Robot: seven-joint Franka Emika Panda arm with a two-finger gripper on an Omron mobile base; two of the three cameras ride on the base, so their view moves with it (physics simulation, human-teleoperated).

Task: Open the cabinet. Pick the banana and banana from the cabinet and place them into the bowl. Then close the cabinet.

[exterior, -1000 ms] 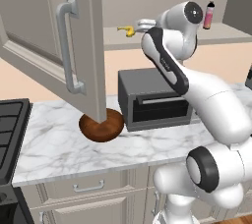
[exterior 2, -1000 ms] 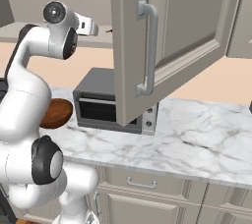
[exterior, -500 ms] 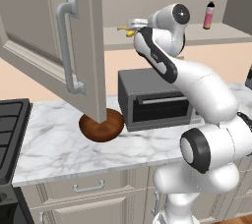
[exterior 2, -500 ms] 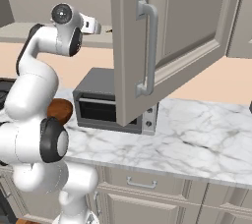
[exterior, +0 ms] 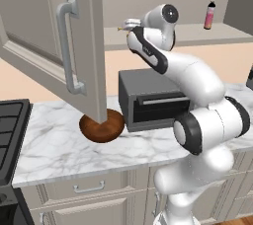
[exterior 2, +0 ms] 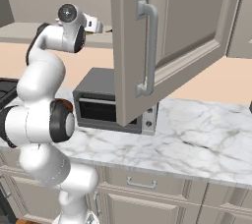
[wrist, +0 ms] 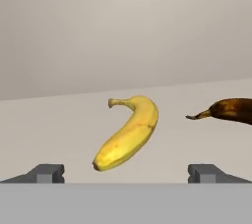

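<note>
Cabinet doors open, gripper spread wide before yellow banana, brown banana beside, bowl on counter

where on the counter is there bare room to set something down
Bare marble counter lies right of the grey box oven, and in front of the bowl toward the stove. Crowded: bowl under the open cabinet door, beside the oven.

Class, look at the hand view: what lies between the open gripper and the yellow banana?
Nothing: bare shelf separates the gripper from the yellow banana in the hand view.
</note>
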